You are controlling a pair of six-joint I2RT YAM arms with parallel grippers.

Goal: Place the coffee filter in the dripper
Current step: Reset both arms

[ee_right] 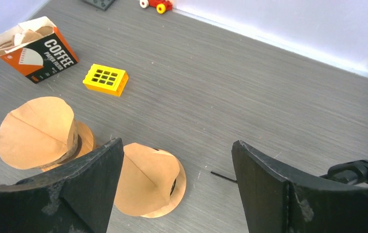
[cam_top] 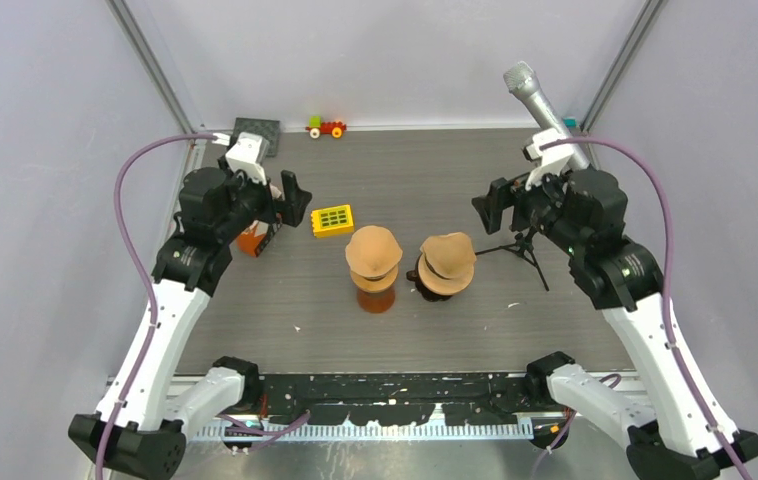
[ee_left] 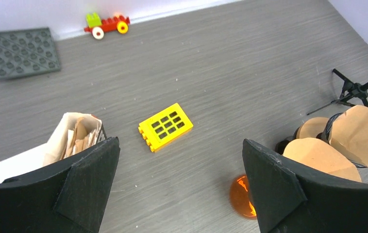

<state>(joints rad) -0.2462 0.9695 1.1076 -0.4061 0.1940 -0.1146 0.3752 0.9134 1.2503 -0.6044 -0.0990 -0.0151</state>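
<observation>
Left end effector (ee_left: 178,145) and right end effector (ee_right: 177,145) gape empty; the flimsy, feather-light coffee filter (cam_top: 373,250) likely wants a gentle rim pinch.

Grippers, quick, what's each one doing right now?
Left gripper: open, holding nothing.
Right gripper: open, holding nothing.

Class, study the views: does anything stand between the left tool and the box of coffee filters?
Nothing visible does. The filter box sits right beside the open left tool. The yellow brick lies off to the other side, clear of that path.
</observation>
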